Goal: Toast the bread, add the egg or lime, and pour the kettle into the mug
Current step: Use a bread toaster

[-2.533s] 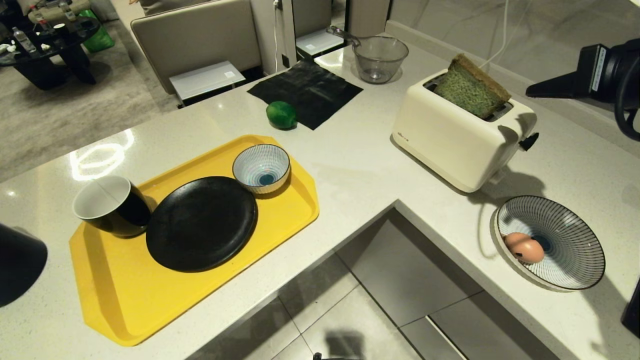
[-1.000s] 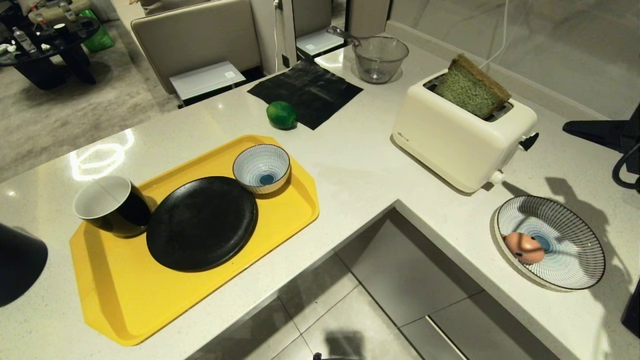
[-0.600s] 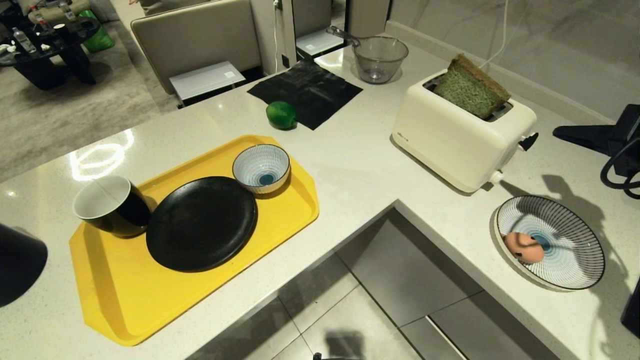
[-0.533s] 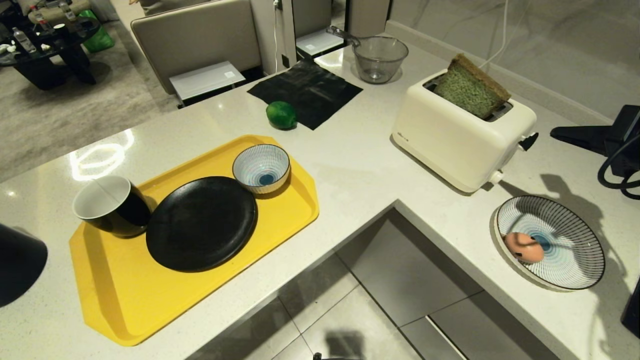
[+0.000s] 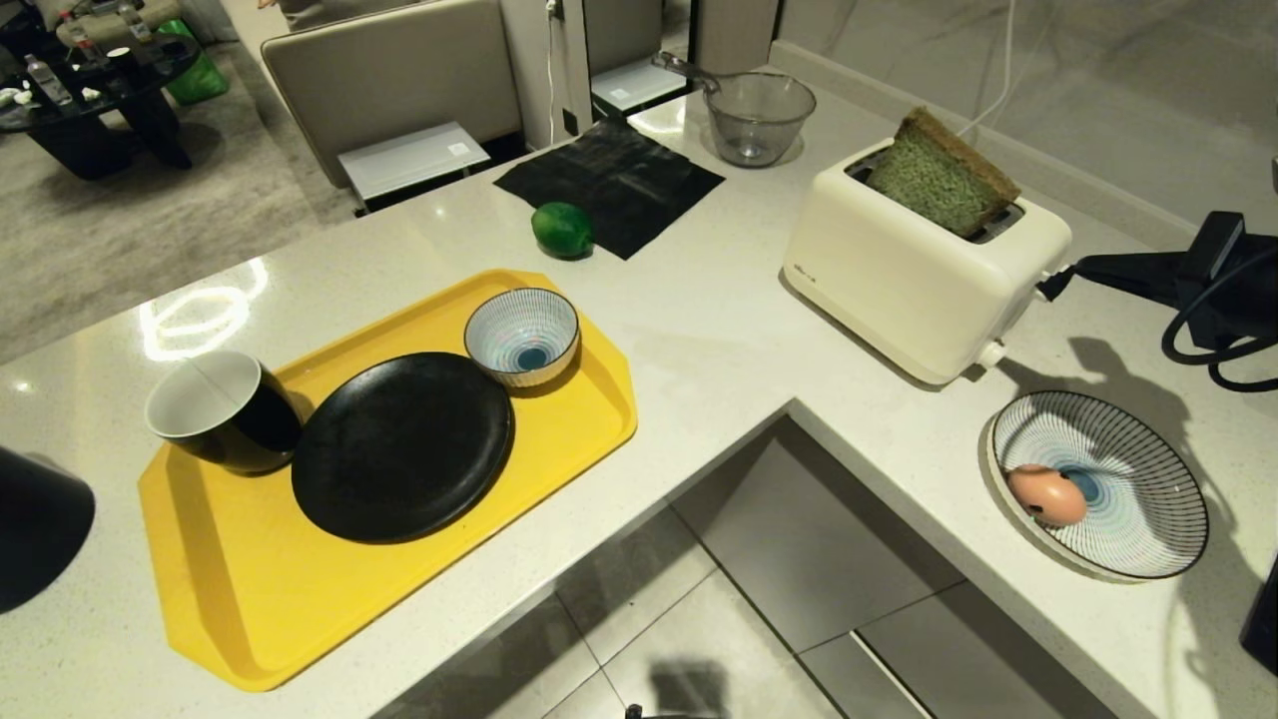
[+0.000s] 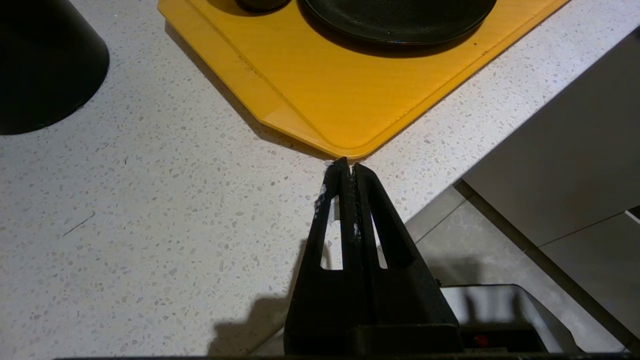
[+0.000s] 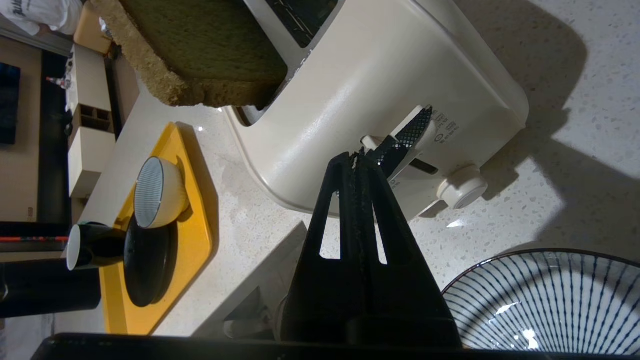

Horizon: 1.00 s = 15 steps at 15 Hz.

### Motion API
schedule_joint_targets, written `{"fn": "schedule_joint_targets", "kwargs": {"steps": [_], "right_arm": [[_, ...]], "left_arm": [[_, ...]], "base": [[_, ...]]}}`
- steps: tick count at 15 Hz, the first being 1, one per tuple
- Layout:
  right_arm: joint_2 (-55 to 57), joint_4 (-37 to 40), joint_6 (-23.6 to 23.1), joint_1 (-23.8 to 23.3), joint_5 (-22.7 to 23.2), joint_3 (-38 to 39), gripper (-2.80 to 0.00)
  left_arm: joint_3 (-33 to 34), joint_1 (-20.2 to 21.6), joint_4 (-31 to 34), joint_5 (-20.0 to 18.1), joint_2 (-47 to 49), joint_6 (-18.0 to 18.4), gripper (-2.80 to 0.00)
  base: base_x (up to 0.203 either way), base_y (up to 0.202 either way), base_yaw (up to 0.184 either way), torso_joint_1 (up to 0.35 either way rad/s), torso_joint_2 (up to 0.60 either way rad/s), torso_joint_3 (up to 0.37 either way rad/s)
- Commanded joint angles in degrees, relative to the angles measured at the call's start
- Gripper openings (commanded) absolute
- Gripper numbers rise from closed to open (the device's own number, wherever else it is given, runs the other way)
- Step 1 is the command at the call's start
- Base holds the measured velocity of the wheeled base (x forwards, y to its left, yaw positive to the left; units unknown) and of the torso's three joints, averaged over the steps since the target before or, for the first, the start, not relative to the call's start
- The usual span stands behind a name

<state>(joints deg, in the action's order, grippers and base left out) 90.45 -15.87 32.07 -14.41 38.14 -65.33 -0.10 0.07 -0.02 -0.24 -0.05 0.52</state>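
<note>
The bread (image 5: 939,175) stands tilted in a slot of the cream toaster (image 5: 899,270), seen too in the right wrist view (image 7: 200,50). My right gripper (image 5: 1073,268) is shut and empty, its tips (image 7: 356,157) right beside the toaster's black lever (image 7: 407,135). The egg (image 5: 1046,495) lies in a striped dish (image 5: 1148,439). The lime (image 5: 562,229) rests by a black cloth. The mug (image 5: 220,409) stands on the yellow tray (image 5: 250,599), the kettle (image 5: 35,529) at the far left. My left gripper (image 6: 346,167) is shut, parked at the tray's near corner.
On the tray are a black plate (image 5: 399,444) and a small striped bowl (image 5: 522,335). A glass bowl (image 5: 756,115) and the black cloth (image 5: 609,180) sit at the back. The L-shaped counter's inner edge opens onto tiled floor. The toaster has a white knob (image 7: 462,187).
My right gripper has come down from above and moved left up to the toaster's lever. Its shadow has slid off the egg dish. Nothing else moved.
</note>
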Motion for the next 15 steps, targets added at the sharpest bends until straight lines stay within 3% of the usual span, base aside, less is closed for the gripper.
{"fn": "schedule_joint_targets", "kwargs": {"steps": [1, 15], "right_arm": [[1.6, -0.1, 0.2, 0.2, 0.3, -0.9, -2.80], [3.7, -0.1, -0.7, 2.1, 0.0, 0.0, -2.80]], "left_arm": [[0.0, 0.0, 0.0, 0.0, 0.0, 0.0, -2.80], [0.0, 0.0, -0.1, 0.0, 0.0, 0.0, -2.80]], "base": [[0.000, 0.000, 0.000, 0.000, 0.00, 0.000], [0.000, 0.000, 0.000, 0.000, 0.00, 0.000]]}}
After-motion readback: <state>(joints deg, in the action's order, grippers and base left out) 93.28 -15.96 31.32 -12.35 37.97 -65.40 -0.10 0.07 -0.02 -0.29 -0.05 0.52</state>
